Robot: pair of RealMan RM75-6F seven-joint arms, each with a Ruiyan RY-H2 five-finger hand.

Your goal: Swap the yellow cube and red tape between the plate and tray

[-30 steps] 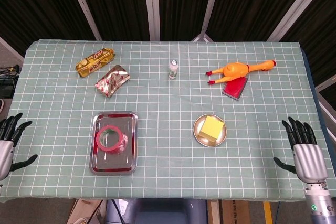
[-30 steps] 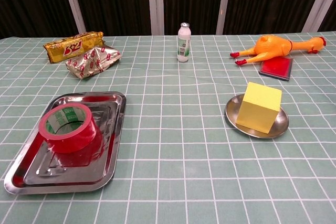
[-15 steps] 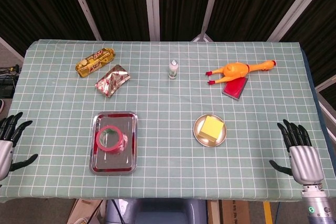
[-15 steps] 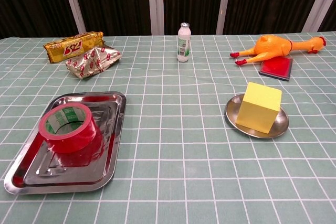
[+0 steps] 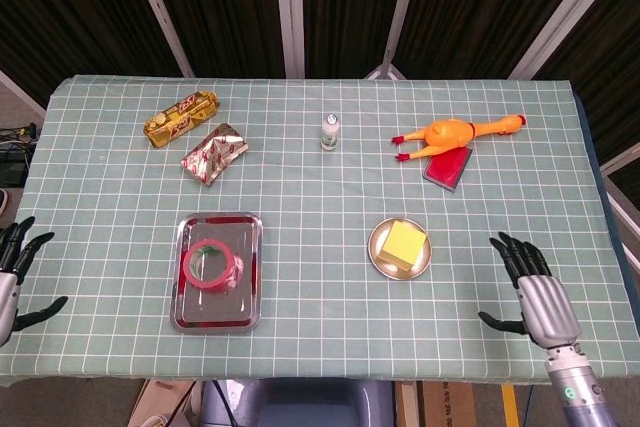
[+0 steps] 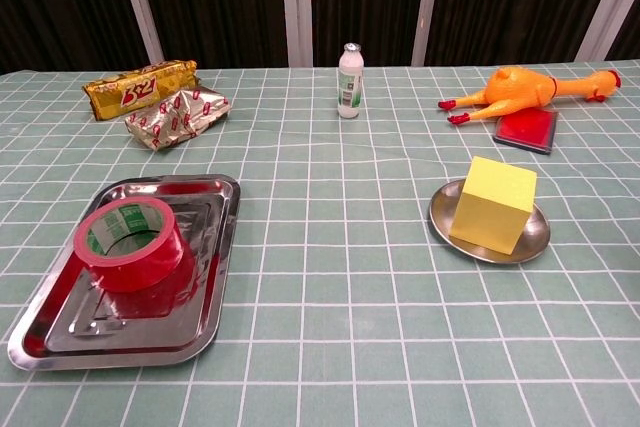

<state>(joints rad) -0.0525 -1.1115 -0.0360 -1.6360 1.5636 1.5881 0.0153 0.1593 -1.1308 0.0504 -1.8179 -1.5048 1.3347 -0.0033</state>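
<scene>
Here, near to far, was the table as the cameras caught it.
Right hand: the right hand (image 5: 538,292) hovered over the near right of the table, fingers spread wide and holding nothing, to the right of the plate.
Left hand: the left hand (image 5: 12,272) sat at the near left edge, partly cut off by the frame, fingers apart and empty.
Tray: the steel tray (image 6: 62,335) lay near left, with the red tape (image 6: 128,243) lying flat inside it.
Plate: the round metal plate (image 6: 537,237) lay near right, the yellow cube (image 6: 492,203) standing on it.
Middle: a small white bottle (image 6: 349,81) stood upright, far centre.
Far left: a crumpled foil packet (image 6: 178,115) lay just in front of a gold snack bar (image 6: 139,86).
Far right: a rubber chicken (image 6: 525,88) lay on its side, touching a red card (image 6: 527,128).
</scene>
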